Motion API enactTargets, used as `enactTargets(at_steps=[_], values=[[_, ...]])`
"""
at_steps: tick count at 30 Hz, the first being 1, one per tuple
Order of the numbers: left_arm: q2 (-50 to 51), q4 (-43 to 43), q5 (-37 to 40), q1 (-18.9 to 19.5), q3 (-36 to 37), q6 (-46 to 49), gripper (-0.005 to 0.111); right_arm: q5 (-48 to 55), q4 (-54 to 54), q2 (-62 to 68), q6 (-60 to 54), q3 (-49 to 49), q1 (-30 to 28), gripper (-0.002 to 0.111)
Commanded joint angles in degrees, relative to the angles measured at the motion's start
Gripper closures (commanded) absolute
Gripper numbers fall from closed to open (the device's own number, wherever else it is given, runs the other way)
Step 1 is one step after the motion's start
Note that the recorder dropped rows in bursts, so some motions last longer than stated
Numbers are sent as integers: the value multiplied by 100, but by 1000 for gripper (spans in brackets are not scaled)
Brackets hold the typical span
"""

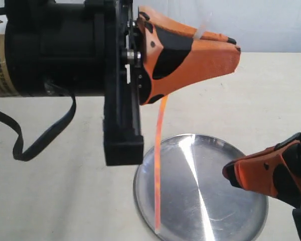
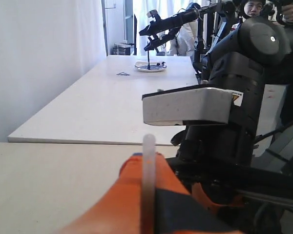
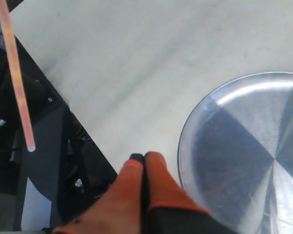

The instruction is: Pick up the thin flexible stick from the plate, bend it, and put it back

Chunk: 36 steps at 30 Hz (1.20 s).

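Note:
My left gripper [image 1: 233,46] is raised high near the exterior camera and shut on the thin flexible stick [image 1: 159,165]. The red-orange stick hangs down from the fingers, slightly curved, its lower end over the plate [image 1: 226,165]; a whitish tip pokes out above the fingers [image 2: 148,165]. The plate is round, shiny silver, lying on the white table. My right gripper [image 1: 227,173] hovers over the plate's right side, shut with nothing in it. In the right wrist view its fingers [image 3: 142,158] are pressed together beside the plate [image 3: 224,126], and the stick [image 3: 17,83] hangs apart from them.
A black cable [image 1: 40,135] loops from the left arm over the white table [image 1: 65,191]. In the left wrist view a robot base [image 2: 234,97] stands close, and another table with a second robot and dish [image 2: 150,66] lies far behind.

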Motion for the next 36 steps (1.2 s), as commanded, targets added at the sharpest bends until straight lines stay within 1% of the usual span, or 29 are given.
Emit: enactTargets(at_steps=[1, 2, 4, 5, 6, 9, 13, 16, 18, 22, 28, 30, 34, 36], values=[[-43, -350, 134, -22, -20, 100, 107, -283, 293, -2, -176, -25, -17, 98], [-43, -672, 178, -22, -20, 271, 107, -328, 449, -2, -295, -25, -17, 88], [-43, -1374, 187, -22, -20, 694, 107, -476, 578, -2, -341, -25, -17, 61], [-43, -1639, 187, -22, -20, 767, 107, -580, 578, -2, -341, -25, -17, 51], [-30, -1795, 187, -22, -45, 777, 107, -704, 625, -2, -341, -25, -17, 48], [44, -2089, 34, -22, -92, 796, 107, -863, 982, 114, -460, -25, -17, 50], [224, -2081, 10, -22, -116, 783, 107, -768, 1611, 308, -920, -25, -17, 51], [359, -2044, 10, -177, -116, 782, 107, -602, 1907, 417, -1199, -25, -17, 51], [448, -1883, 65, -294, -116, 858, 107, -590, 1800, 427, -1199, -25, -17, 51], [473, -1399, 435, -348, -116, 886, 107, -590, 1310, 398, -1121, -25, -17, 51], [389, -1229, 746, -348, -165, 924, 107, -558, -67, 372, 133, -25, -17, 51], [380, -1102, 823, -348, -174, 924, 107, -529, -94, 372, 379, -25, -17, 51], [380, -841, 1244, -348, -174, 924, 107, -484, 222, 300, 353, -25, -17, 51], [380, -812, 1332, -348, -174, 936, 107, -484, 410, 225, 334, -25, -17, 51]])
